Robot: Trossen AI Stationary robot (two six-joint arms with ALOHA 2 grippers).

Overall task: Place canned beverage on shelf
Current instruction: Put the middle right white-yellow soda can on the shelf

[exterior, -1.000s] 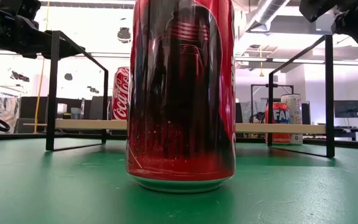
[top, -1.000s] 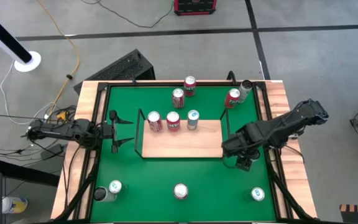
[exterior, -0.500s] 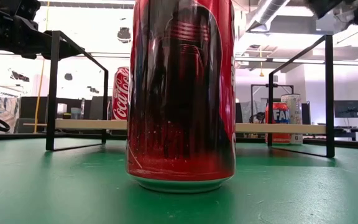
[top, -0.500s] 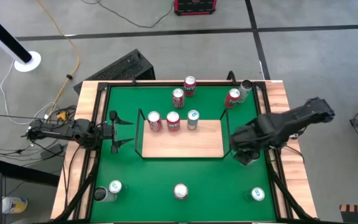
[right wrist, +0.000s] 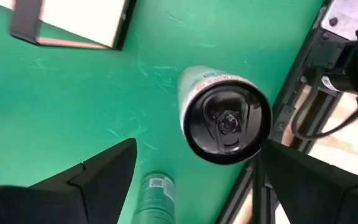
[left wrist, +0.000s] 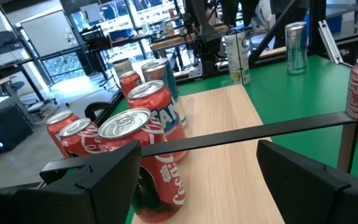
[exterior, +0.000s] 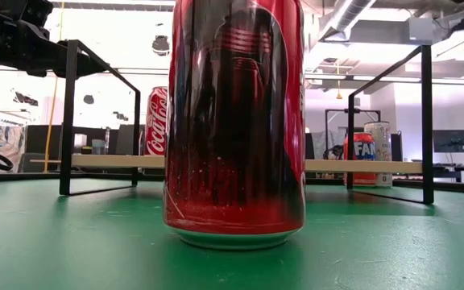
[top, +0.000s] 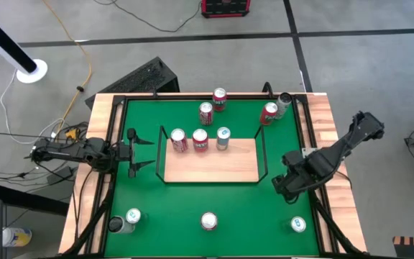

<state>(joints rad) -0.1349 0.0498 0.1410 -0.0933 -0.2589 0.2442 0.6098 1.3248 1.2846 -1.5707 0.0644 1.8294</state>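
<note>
Overhead, the shelf lay at the middle of the green table, with three cans standing along its far edge. The right hand hovered just off the shelf's right rail, fingers spread and gripping nothing, above a green can that stood on the table near the shelf's corner. The left hand waited beside the shelf's left rail, likewise spread and empty.
</note>
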